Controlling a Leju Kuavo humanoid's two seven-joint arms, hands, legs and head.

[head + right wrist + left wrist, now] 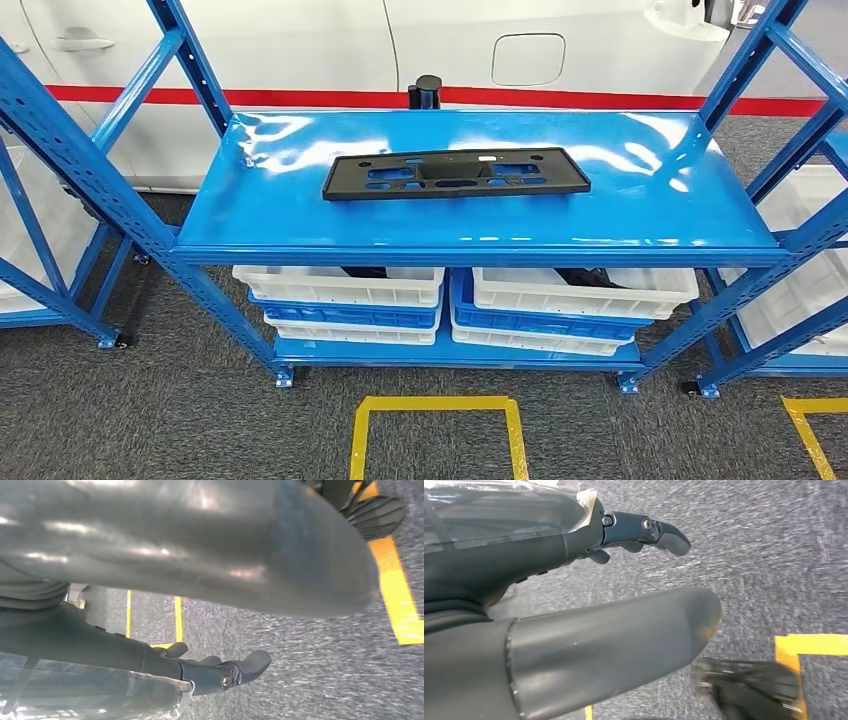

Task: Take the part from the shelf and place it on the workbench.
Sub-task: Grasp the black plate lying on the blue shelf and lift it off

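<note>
A flat black plastic part with several cut-outs lies lengthwise on the top board of the blue shelf, near its middle. Nothing touches it. In the left wrist view my left hand hangs over grey carpet, thumb and dark fingers apart, holding nothing. My right hand in the right wrist view also hangs over the carpet, fingers apart and empty.
White and blue bins are stacked on the shelf's lower level. More blue racks stand at the left and right. A white car body is behind. Yellow floor tape marks a square in front of the shelf.
</note>
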